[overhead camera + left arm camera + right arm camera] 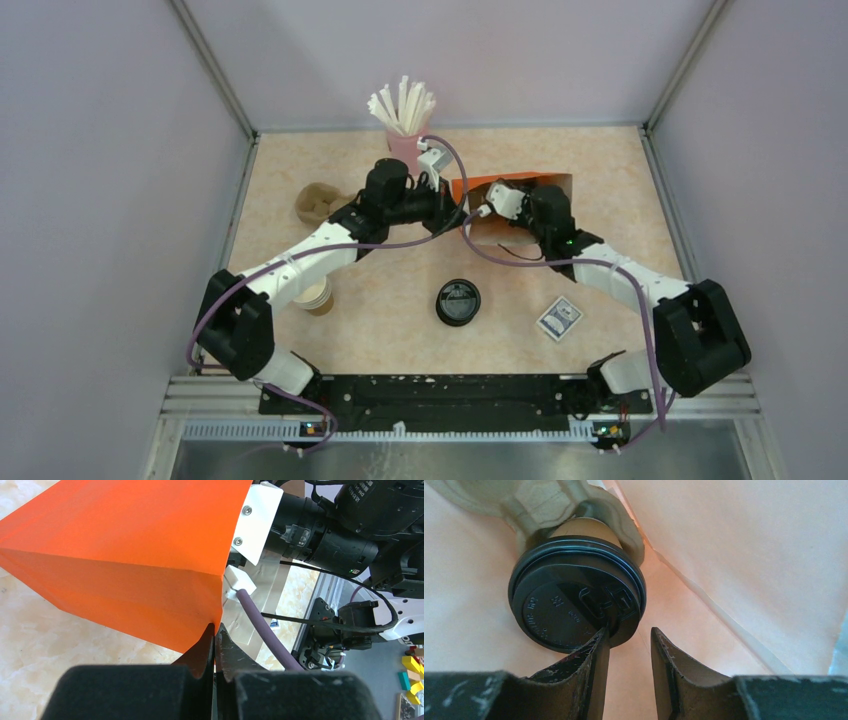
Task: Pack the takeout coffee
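Overhead view of a tan table [600, 180] with two robot arms. Nearest the bases, a loose lid [458, 301] lay near the table's centre. A packet [559, 318] lay at its 3 o'clock and an open cup [317, 296] at its 9 o'clock, partly under the left arm. Farther back, an orange bag [520, 205] was at the lid's 1 o'clock, a pulp tray [318, 203] at 10 o'clock and straws [404, 105] at 12 o'clock.

The left gripper [215, 630] was pinched tight on the bag's edge. The right gripper [629, 630] was inside the bag, jaws narrowly apart with nothing between them. One fingertip [599, 645] touched the black lid rim of the coffee [574, 600]. The coffee sat deep in the bag, ringed by a pulp holder [539, 500].
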